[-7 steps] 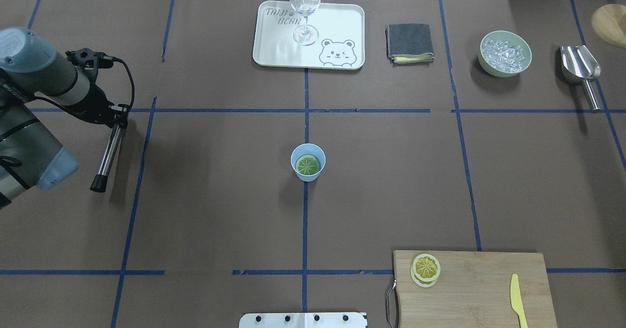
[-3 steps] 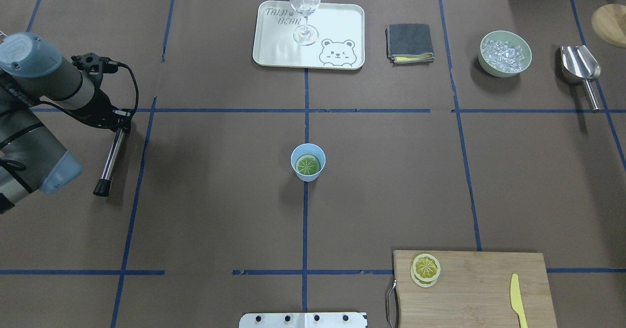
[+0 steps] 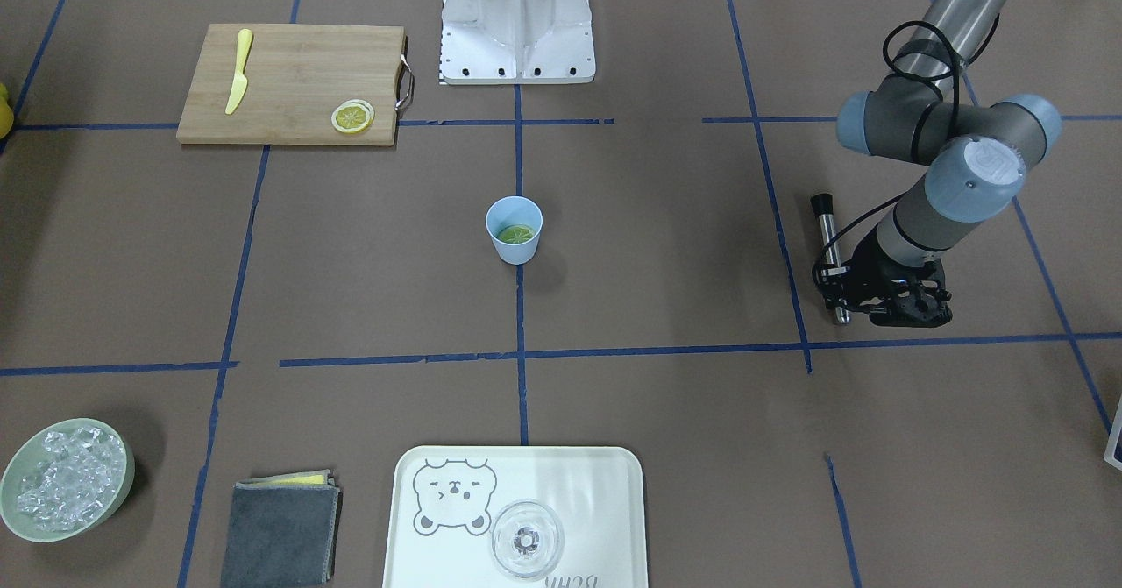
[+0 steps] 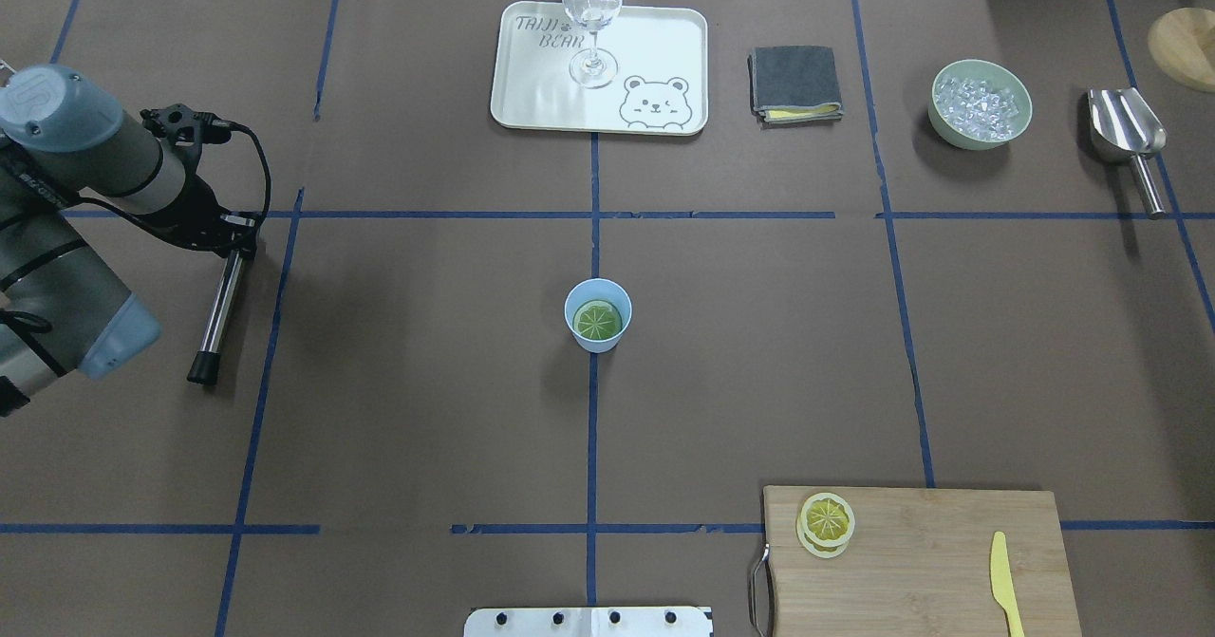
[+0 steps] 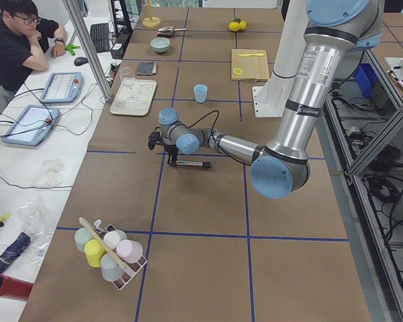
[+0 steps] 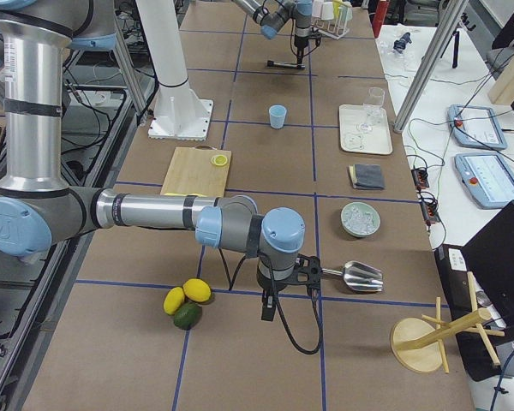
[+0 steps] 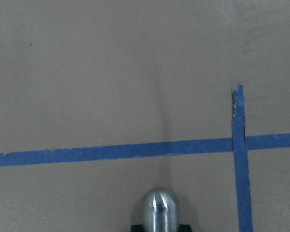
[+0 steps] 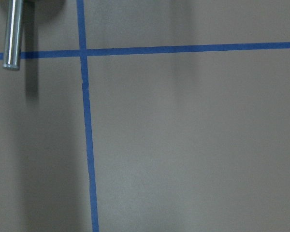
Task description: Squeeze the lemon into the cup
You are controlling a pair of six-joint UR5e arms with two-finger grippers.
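Since the lemon [image 4: 599, 320] slice already lies flat inside the cup [image 4: 596, 289], at table centre, laying the muddler down appears to be the step in hand. Left gripper [image 4: 231, 238]: opening to release the steel muddler [image 4: 216, 300], held low, well apart from the cup. Slice: greenish-yellow rind, pale spoked flesh, narrower than the mouth, seemingly uncrushed. Spare slice: on the cutting board [image 4: 930, 561]. Right gripper [image 6: 284, 272]: near the scoop [image 6: 355, 276]; its fingers are wide open

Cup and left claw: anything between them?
Overhead view: only bare table and a blue tape line between the cup and left claw, which is releasing a metal rod.
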